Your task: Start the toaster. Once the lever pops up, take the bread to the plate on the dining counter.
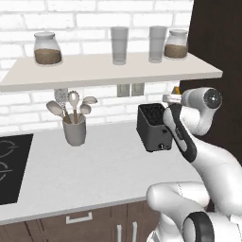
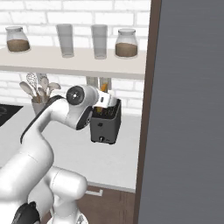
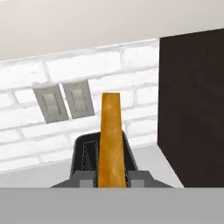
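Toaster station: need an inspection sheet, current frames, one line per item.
Surface: pale worktop, black hob at its left end.
Job's things: toaster near the wall; bread held edge-on above it.
Clutter: utensil cup with spoons; jars and glasses on the shelf.
Grippers: gripper over the toaster, jaws closed on the bread.
Cables: nothing seen.
Surroundings: white brick wall, two wall outlets, dark cabinet side to the right.

The robot's arm hides the right side of the toaster [image 1: 153, 126] and most of the bread [image 2: 103, 89], and in the hand view the bread's bottom end is cut off between the finger tips [image 3: 86, 178].
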Controlling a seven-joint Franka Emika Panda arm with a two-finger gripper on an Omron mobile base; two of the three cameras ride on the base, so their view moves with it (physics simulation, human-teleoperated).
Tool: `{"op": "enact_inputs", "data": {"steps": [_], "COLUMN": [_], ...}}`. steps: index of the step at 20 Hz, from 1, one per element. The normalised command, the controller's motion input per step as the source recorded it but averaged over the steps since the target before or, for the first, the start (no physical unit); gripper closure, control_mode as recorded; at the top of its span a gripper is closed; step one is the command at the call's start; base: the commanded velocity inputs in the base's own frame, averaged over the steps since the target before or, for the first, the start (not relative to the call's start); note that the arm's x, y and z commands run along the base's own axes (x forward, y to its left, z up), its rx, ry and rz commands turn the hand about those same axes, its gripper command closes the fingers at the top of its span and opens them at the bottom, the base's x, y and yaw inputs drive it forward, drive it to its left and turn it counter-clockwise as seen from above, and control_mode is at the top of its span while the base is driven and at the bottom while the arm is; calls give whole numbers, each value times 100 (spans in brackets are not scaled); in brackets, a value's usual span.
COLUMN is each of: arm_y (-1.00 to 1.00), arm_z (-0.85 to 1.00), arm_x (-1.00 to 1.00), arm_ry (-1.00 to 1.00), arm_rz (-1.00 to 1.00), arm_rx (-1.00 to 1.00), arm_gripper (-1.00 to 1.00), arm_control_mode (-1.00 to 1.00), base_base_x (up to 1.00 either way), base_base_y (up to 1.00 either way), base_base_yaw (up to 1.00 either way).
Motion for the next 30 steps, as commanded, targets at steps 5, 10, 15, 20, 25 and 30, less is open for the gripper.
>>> {"op": "enact_inputs", "data": {"steps": [5,10,15,20,25,30], "arm_y": [0,7,31,73,86,61], "arm_z": [22,29,31,19,0,0], "arm_x": [-100,-100,-97,-83,-81,-77], "arm_ry": [1,6,16,18,11,8], "arm_rz": [0,0,9,9,1,0], "arm_rx": [7,6,2,0,0,0], "arm_gripper": [100,100,100,100,100,100], "arm_control_mode": [-100,-100,-100,-100,-100,-100], "base_base_x": [0,0,0,0,0,0], "base_base_y": [0,0,0,0,0,0], "base_base_yaw": [0,0,0,0,0,0]}}
